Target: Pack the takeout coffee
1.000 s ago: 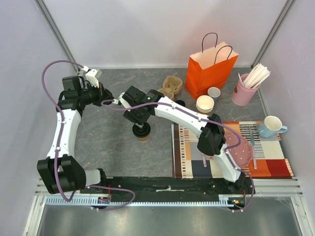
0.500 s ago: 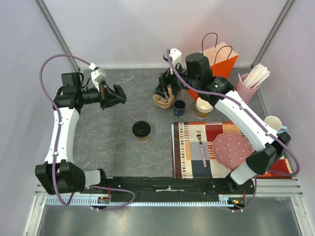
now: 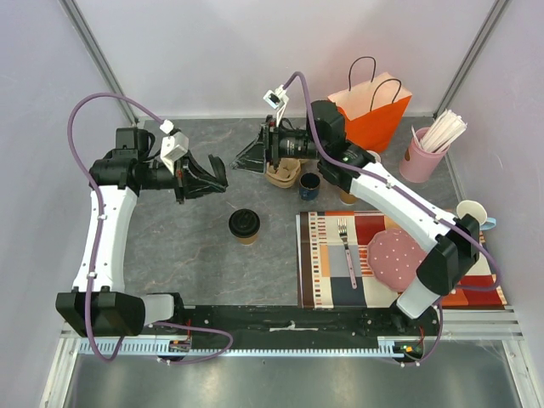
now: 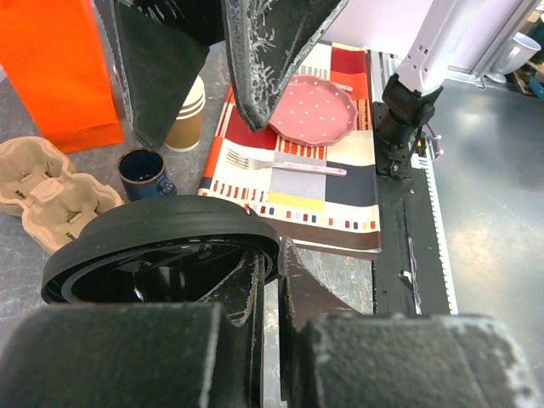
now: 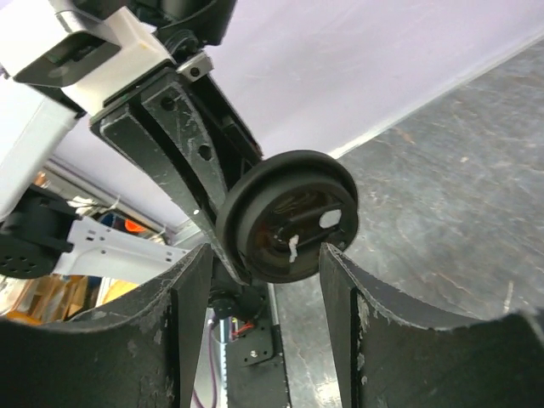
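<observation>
The takeout coffee [image 3: 244,225], a brown cup with a black lid, stands alone on the grey table in the middle. Above and behind it, my left gripper [image 3: 218,172] is shut on the rim of a loose black lid [image 4: 161,255], held on edge. My right gripper [image 3: 241,159] faces it from the right, open. Its two fingers [image 5: 340,280] stop short of the loose black lid [image 5: 289,217] without touching it. In the left wrist view the right gripper's fingers [image 4: 272,51] hang just past the lid.
A cardboard cup carrier [image 3: 285,172], a dark mug [image 3: 309,185] and stacked paper cups [image 3: 347,195] sit behind. The orange bag [image 3: 370,119] stands at the back right beside a pink straw holder [image 3: 422,157]. On the striped placemat [image 3: 327,280] lie a fork [image 3: 347,251] and a pink plate [image 3: 395,259].
My right gripper left the coffee cup, went back by the carrier, and now points left at the lid. My left gripper moved right toward it.
</observation>
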{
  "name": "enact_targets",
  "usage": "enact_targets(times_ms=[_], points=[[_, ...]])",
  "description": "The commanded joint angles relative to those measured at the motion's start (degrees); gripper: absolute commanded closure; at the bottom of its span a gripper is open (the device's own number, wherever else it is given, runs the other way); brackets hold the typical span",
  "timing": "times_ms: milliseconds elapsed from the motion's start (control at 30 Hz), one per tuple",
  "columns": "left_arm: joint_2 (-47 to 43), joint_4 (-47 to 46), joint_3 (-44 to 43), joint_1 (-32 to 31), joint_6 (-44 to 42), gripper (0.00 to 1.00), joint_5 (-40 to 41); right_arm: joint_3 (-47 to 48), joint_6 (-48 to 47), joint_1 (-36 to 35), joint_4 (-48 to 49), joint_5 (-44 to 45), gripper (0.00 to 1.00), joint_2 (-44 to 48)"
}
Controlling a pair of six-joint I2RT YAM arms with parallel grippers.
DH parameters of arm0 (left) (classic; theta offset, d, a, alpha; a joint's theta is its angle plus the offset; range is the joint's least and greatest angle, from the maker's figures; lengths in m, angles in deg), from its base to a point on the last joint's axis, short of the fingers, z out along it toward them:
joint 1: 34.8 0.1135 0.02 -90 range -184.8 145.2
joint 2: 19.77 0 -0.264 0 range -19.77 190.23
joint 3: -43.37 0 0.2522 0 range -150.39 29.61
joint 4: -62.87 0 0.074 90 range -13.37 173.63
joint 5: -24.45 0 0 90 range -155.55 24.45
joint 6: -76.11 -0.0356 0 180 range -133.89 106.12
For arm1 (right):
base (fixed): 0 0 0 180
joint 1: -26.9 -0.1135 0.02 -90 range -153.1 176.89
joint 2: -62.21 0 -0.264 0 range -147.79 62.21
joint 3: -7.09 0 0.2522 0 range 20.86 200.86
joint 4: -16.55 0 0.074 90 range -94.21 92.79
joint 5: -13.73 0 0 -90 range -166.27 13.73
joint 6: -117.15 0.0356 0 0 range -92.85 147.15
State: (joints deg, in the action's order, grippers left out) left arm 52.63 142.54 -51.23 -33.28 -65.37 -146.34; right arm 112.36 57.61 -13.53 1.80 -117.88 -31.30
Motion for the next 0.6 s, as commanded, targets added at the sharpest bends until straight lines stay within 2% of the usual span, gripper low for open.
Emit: enact_targets(times_ms=[0, 100, 167, 200, 233, 300, 400, 433, 567], points=[[-1.04, 3.7, -2.48, -0.11, -5.91, 0.98, -3.49, 0.69, 4.61, -2.11, 7.85, -4.36, 0.4, -0.7], [-1.03, 3.7, -2.83, -0.03, -5.73, 0.98, -3.58, 1.05, 2.86, -2.73, 7.42, -4.63, 0.44, -1.23], [-0.95, 2.48, -3.53, -0.11, -3.29, 0.98, -3.93, -0.09, -6.24, -2.38, 5.32, -4.71, 0.42, 0.26], [-1.21, 0.56, -3.71, -0.03, -0.05, 0.98, -3.93, -1.23, -10.29, -2.12, 5.21, -7.24, 0.41, 1.05], [-1.12, -4.42, -3.97, -0.02, 8.42, 0.98, -3.67, -3.94, -18.34, -1.16, 5.13, -8.92, 0.39, 3.06], [-1.12, -6.05, -5.03, -0.02, 14.54, 0.98, -4.19, -7.11, -25.24, -0.45, 5.13, -11.04, 0.37, 5.35], [-1.3, -4.31, -6.08, -0.02, 14.67, 0.98, -9.28, -12.65, -38.34, -0.36, 5.12, -11.04, 0.35, 10.01], [-1.21, -1.86, -6.43, -0.02, 14.05, 0.98, -12.86, -14.41, -40.19, -0.27, 5.21, -10.95, 0.35, 11.85], [-1.21, 0.79, -8.28, -0.81, 15.09, 0.98, -17.38, -17.85, -46.36, -0.36, 8.01, -11.22, 0.35, 15.9]])
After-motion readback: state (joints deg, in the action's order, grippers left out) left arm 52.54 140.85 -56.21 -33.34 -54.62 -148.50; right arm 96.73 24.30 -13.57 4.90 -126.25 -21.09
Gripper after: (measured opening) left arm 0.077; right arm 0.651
